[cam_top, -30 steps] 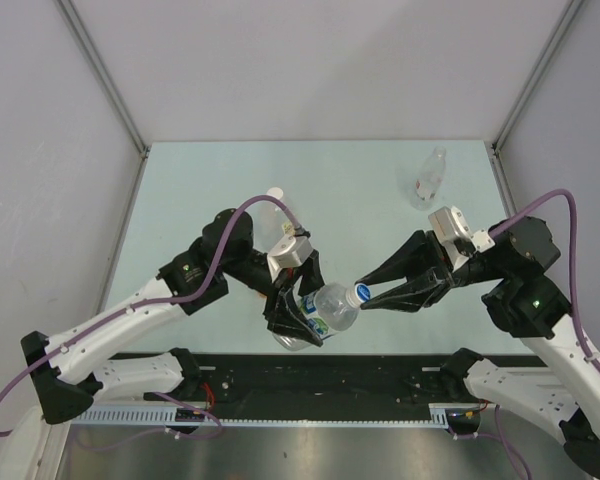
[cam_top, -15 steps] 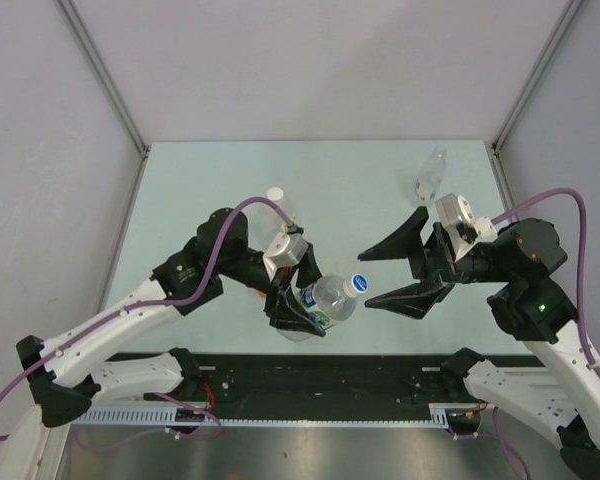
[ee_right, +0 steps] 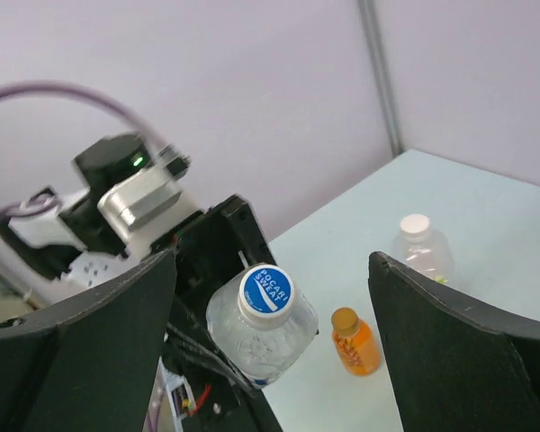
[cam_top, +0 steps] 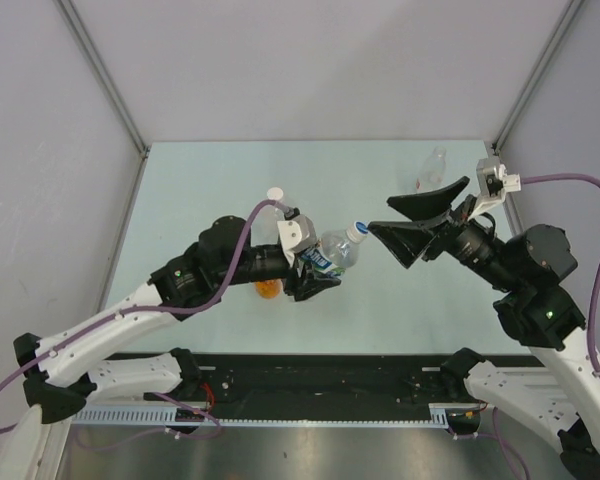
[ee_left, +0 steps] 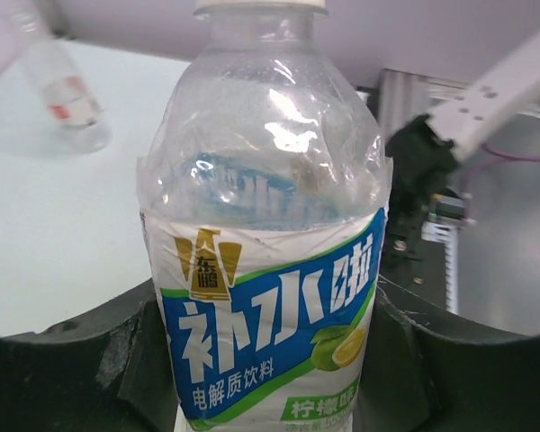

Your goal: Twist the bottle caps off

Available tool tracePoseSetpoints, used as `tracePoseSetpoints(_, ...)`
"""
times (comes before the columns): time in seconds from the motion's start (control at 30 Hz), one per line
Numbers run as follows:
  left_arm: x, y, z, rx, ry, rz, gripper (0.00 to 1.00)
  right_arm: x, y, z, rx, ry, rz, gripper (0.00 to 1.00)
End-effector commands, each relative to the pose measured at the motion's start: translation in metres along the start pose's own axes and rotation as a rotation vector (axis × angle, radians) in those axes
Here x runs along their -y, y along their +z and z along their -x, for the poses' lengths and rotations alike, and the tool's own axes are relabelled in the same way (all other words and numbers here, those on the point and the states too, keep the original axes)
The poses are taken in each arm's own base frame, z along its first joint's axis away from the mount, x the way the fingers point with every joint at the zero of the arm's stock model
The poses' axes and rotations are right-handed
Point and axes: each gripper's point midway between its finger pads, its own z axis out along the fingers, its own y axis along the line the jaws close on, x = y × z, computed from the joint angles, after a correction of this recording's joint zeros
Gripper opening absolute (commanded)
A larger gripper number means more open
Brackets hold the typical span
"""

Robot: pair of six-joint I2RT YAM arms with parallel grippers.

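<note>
Top external view: the left claw [cam_top: 315,272] pinches the bottle [cam_top: 334,250] round its labelled body. It holds the bottle, apparently clear of the table [cam_top: 210,170], over the middle of the near half. The bottle is tilted, with its blue cap [cam_top: 357,230] aimed toward the right edge. The cap sits on the neck.

Judged purpose: the body is clamped so that it cannot turn while the other arm works the cap. The tilt presents the cap end-on to that arm.

The right claw [cam_top: 380,216] is spread wide and holds nothing. It stands just beside the cap without touching it, jaws pointing at it from the right. In the right wrist view the cap lies between the two fingers but beyond their tips.

Arm poses:
- Left arm: reaches forward from its base toward the table centre, with a finger on either side of the bottle, as the left wrist view shows.
- Right arm: raised, elbow folded back near the right edge, forearm directed leftward.

Other bottles:
- The white-capped bottle [cam_top: 276,197] stands behind the left arm.
- The slim bottle [cam_top: 432,172] lies near the far right corner.

Neither claw touches either one.
</note>
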Motion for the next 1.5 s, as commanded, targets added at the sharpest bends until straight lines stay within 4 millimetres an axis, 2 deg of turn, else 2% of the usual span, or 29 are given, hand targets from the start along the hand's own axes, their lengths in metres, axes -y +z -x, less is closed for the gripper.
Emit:
tracePoseSetpoints(0.0,-0.055,-0.006,0.013,0.039,0.081,0.411,0.00,0.034,0.005,0.022,0.116,0.135,-0.217,0.89)
tracePoseSetpoints(0.03,-0.068,-0.012,0.010,0.038,0.084,0.506,0.00,0.041,0.005,0.020,0.117,0.148,-0.255,0.88)
tracePoseSetpoints(0.13,-0.075,-0.016,0.017,0.076,0.095,0.607,0.00,0.056,0.009,0.008,0.098,0.211,-0.333,0.86)
tracePoseSetpoints(0.27,-0.088,-0.023,0.018,0.073,0.124,0.778,0.00,0.065,0.014,-0.004,0.081,0.254,-0.390,0.85)
tracePoseSetpoints(0.37,-0.088,-0.016,0.013,0.045,0.164,0.815,0.00,0.063,0.020,-0.010,0.073,0.262,-0.396,0.85)
tracePoseSetpoints(0.5,-0.082,-0.002,0.003,0.006,0.202,0.801,0.00,0.062,0.026,-0.015,0.066,0.258,-0.406,0.84)
tracePoseSetpoints(0.7,-0.077,0.004,0.001,-0.007,0.214,0.786,0.00,0.067,0.029,-0.022,0.052,0.241,-0.430,0.83)
tracePoseSetpoints(0.93,-0.076,0.005,0.001,-0.006,0.215,0.785,0.00,0.070,0.031,-0.030,0.021,0.237,-0.438,0.67)
tracePoseSetpoints(1.23,-0.076,0.007,0.002,-0.006,0.216,0.780,0.00,0.065,0.039,-0.035,-0.002,0.239,-0.402,0.62)
tracePoseSetpoints(1.4,-0.075,0.008,0.003,-0.005,0.216,0.776,0.00,0.065,0.041,-0.038,-0.010,0.234,-0.396,0.52)
tracePoseSetpoints(1.47,-0.075,0.008,0.002,-0.007,0.216,0.775,0.00,0.064,0.041,-0.038,-0.011,0.230,-0.395,0.43)
